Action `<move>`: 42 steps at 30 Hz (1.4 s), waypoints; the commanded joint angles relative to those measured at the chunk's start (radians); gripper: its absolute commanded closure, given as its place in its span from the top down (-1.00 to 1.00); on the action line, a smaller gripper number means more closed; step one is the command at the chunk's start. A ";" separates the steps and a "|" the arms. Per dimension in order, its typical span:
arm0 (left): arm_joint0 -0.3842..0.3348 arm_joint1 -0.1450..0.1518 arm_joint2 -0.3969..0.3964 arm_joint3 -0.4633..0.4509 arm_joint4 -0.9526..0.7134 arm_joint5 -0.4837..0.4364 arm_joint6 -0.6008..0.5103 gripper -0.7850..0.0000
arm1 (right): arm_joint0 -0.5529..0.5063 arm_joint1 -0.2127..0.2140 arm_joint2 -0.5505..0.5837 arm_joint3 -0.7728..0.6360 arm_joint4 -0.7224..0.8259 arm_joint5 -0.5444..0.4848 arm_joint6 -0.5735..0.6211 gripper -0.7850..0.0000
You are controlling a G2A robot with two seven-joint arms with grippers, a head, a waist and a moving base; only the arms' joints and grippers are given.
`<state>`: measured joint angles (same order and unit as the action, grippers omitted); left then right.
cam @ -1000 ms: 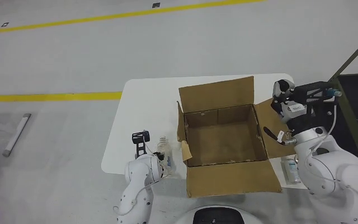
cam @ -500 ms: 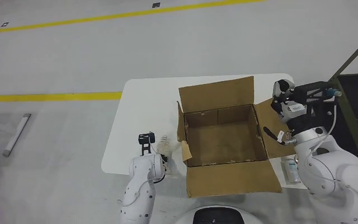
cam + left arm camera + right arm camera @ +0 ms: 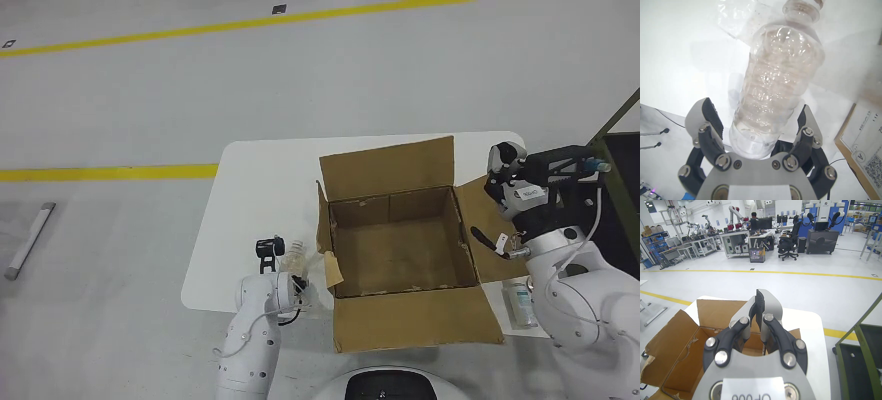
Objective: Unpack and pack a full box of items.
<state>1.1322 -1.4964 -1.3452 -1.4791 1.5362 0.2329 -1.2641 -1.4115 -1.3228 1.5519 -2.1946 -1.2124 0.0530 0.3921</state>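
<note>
The left pincer (image 3: pixel 757 108) gapes wide either side of the clear bottle (image 3: pixel 781 75), not touching it. The bottle lies on the bench (image 3: pixel 260 180) at nine o'clock of the box (image 3: pixel 415 320). The right pincer (image 3: pixel 759 302) is closed on nothing. Squeezed so near its base, the bottle (slick, light) could squirt free.

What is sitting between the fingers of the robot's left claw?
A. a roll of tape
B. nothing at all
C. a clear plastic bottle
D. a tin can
C: the left wrist view shows a clear plastic bottle lying between the spread fingers of the left claw.
</note>
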 commanded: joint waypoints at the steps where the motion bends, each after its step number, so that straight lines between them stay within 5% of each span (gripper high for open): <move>1: -0.004 0.001 0.000 0.012 0.002 -0.007 0.008 0.87 | 0.000 0.000 0.000 0.000 0.000 0.000 0.000 -1.00; 7: -0.013 0.001 0.002 0.031 -0.012 -0.025 0.001 -0.89 | 0.000 0.000 0.000 0.000 0.000 0.000 0.000 -1.00; 8: -0.013 0.001 0.003 0.034 -0.009 -0.025 0.003 -1.00 | 0.000 0.000 0.000 0.000 0.000 0.000 0.000 -1.00; 17: 0.000 0.004 -0.011 -0.006 0.023 0.019 0.046 -1.00 | 0.000 0.000 0.000 0.000 0.000 0.000 0.000 -1.00; 22: 0.001 0.008 -0.078 -0.119 -0.001 0.092 0.029 -1.00 | 0.003 -0.001 0.011 -0.002 0.033 0.022 -0.005 -1.00; 30: -0.015 0.016 -0.166 -0.300 -0.029 0.117 -0.008 -1.00 | 0.105 0.000 0.161 0.014 0.201 0.192 0.210 -0.93; 32: -0.027 0.016 -0.172 -0.335 -0.044 0.116 -0.010 -1.00 | 0.127 0.006 0.214 0.021 0.255 0.185 0.299 -0.26; 33: -0.034 0.015 -0.172 -0.350 -0.055 0.117 -0.013 -1.00 | 0.135 0.010 0.245 0.023 0.269 0.168 0.341 1.00; 37: -0.063 0.013 -0.160 -0.398 -0.092 0.122 -0.021 -1.00 | 0.118 0.028 0.350 0.029 0.285 0.049 0.458 1.00; 42: -0.095 0.009 -0.129 -0.444 -0.130 0.128 -0.037 -1.00 | 0.118 0.028 0.350 0.029 0.285 0.049 0.458 1.00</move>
<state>1.0427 -1.4870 -1.4807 -1.9157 1.4120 0.3613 -1.2985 -1.2933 -1.2945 1.9022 -2.1652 -0.9275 0.1005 0.8508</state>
